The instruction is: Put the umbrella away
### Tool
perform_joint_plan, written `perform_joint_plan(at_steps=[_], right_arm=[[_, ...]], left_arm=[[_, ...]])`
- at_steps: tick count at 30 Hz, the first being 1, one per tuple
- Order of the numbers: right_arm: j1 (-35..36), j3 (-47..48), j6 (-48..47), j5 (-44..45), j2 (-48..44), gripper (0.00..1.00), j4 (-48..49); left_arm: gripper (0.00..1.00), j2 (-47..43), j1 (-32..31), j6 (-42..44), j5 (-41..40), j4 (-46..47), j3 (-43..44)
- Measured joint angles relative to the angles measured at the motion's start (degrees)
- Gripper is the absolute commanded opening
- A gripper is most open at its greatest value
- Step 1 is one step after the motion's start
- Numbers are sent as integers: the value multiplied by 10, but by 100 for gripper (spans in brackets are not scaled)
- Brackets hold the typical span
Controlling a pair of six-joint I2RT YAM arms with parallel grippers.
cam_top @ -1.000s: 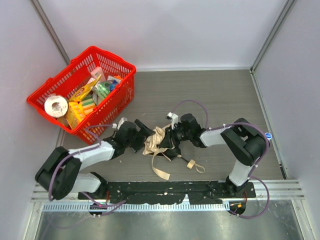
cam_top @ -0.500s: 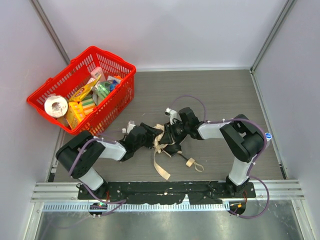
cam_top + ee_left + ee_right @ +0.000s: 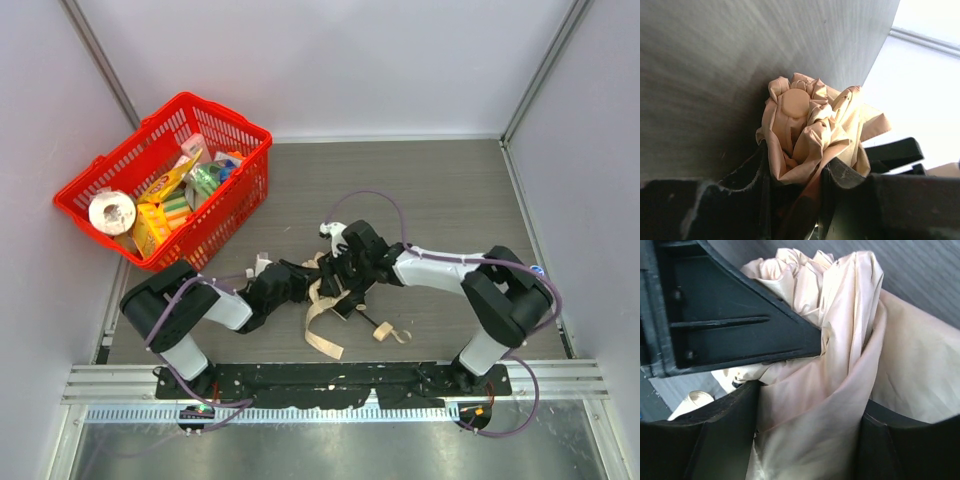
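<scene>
umbrella: crumpled beige bundle, mid-scene; left gripper pinches its round-capped end from the left; right gripper straddles touching fabric from the right, grip cannot be told

Item count:

- Robot arms: two, a left arm and a right arm.
- Grippers: two, a left gripper and a right gripper, one per arm.
- Folding umbrella: one, of beige fabric.
- Cord loop: one.
- Red plastic basket: one.
- Toilet paper roll: one, inside the basket.
- Packaged goods in the basket: several; the exact number cannot be told.
- Table: one.
</scene>
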Motion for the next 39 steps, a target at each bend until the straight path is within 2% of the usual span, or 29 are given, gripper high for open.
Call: perform_joint_plan(at_steps=[5,9,15,17,18,27,31,39], right_arm=[[13,1,-5,35,-87,70,-74],[13,16,-22,39,-127,71,-94],[16,8,-15,-20,-98,72,-55],[25,-4,-7,-24,-85,74,-32],[32,-9,-4,-21,-83,78,-21],[141,-38,-34,177,-82,82,39],[184,-42,-20,275,-73,82,55],[210,-49,10,376,-44,85,122]], left_arm=[[0,-48,-10,-8,23,-78,-1],[0,-72,-10,-12,28,-137,9],[0,-75,-10,-21,34,-186,33],[0,-75,-10,-26,35,-199,38],[0,-76,-10,-29,35,-209,41],[0,-89,-9,-46,41,-352,101],[0,-89,-2,-41,44,-373,108],[0,-89,30,-30,42,-384,116]])
